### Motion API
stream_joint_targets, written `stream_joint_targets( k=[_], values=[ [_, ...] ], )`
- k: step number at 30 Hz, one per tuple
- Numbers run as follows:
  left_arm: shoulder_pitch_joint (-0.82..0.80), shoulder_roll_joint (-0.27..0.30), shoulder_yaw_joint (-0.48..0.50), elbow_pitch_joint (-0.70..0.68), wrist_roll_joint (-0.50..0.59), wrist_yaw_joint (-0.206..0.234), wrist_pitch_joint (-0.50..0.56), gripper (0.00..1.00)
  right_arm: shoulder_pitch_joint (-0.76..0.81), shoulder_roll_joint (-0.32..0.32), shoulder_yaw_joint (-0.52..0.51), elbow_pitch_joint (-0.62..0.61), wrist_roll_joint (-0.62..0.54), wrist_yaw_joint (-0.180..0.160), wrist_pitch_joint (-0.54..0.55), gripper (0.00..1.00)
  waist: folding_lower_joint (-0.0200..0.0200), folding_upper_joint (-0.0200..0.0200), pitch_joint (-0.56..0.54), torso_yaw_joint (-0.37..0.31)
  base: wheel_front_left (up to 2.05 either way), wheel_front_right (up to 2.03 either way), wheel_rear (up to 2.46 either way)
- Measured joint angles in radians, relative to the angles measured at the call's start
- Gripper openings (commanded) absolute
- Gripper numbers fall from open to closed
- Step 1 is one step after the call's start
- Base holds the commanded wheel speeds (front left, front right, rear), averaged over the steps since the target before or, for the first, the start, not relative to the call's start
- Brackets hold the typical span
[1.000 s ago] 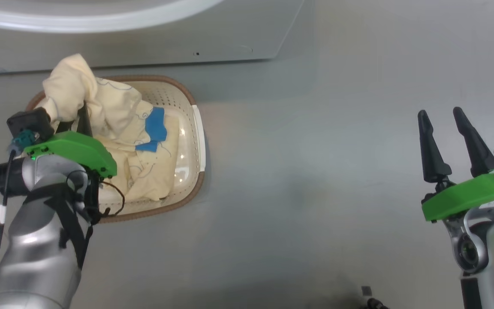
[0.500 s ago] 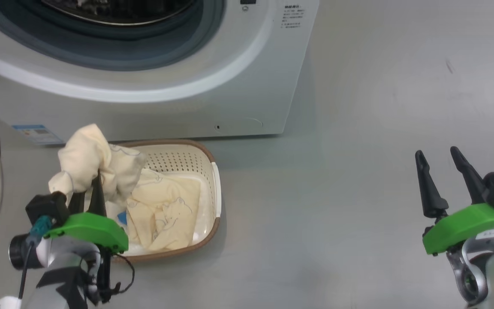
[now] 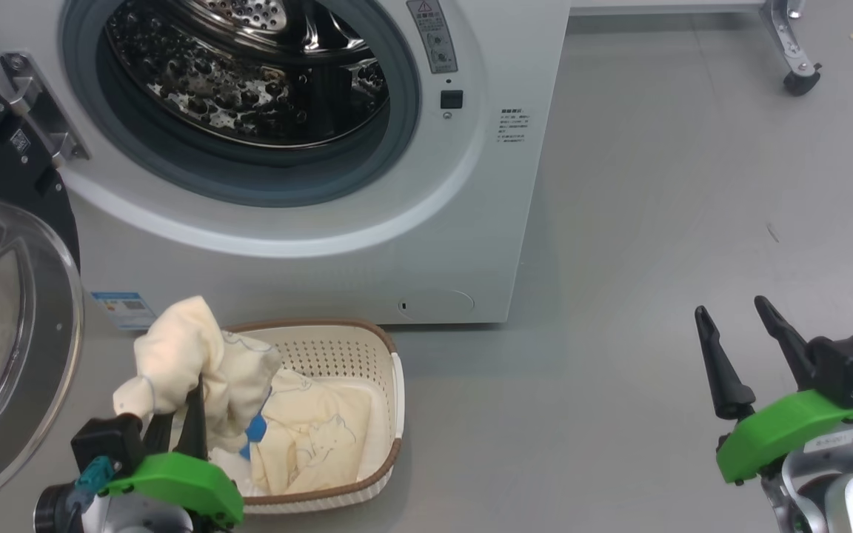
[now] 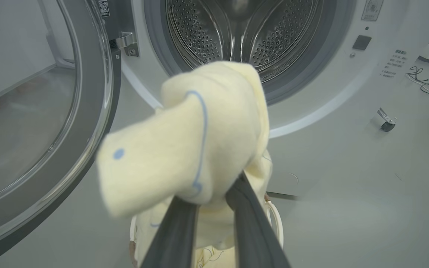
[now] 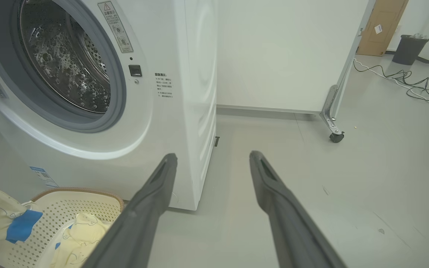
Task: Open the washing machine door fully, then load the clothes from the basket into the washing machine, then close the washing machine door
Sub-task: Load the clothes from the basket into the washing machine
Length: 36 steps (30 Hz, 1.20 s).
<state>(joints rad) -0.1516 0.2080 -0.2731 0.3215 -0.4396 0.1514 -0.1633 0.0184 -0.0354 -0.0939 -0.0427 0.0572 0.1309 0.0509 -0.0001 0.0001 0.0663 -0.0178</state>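
Note:
My left gripper [image 3: 178, 403] is shut on a cream-yellow garment [image 3: 189, 366], lifted above the basket [image 3: 386, 414] on the floor. In the left wrist view the bunched garment [image 4: 184, 137] sits between the fingertips, in front of the washing machine [image 4: 311, 96] and its steel drum. More clothes [image 3: 319, 440] lie in the basket. The washing machine [image 3: 471, 207] stands with its door [image 3: 19, 333] swung open at the left. My right gripper [image 3: 734, 329] hangs open over bare floor at the lower right; in the right wrist view the gripper [image 5: 212, 158] holds nothing.
A white partition on castors [image 5: 335, 136] stands right of the machine. Cables [image 5: 404, 80] run across the floor near a bin [image 5: 408, 48] and a wooden door. Grey floor stretches between basket and right gripper.
The head camera has tilted up, bringing the drum and open door into view. My left gripper has lifted the garment clear of the basket. The right gripper stays open.

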Motion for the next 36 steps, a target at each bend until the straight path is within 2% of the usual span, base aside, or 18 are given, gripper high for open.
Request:
stream_joint_targets(
  k=[11,29,36],
  values=[
    [0.045,0.02,-0.016,-0.095,0.0,0.027,0.04,0.0,0.022,0.0,0.028,-0.035,0.003,0.0,0.011,1.0,0.0,0.0,-0.014,0.001,0.0,0.0,0.0],
    [0.059,0.026,-0.019,-0.108,0.0,0.044,0.042,0.0,0.022,0.0,0.024,-0.034,0.005,0.0,0.011,1.0,0.0,0.0,-0.003,-0.004,0.0,0.0,0.0],
    [0.033,0.027,-0.019,-0.108,-0.001,0.052,0.05,0.0,0.021,0.0,0.029,-0.032,0.014,0.0,0.011,1.0,0.0001,-0.0001,0.024,-0.026,0.0,0.0,0.0]
  ],
)
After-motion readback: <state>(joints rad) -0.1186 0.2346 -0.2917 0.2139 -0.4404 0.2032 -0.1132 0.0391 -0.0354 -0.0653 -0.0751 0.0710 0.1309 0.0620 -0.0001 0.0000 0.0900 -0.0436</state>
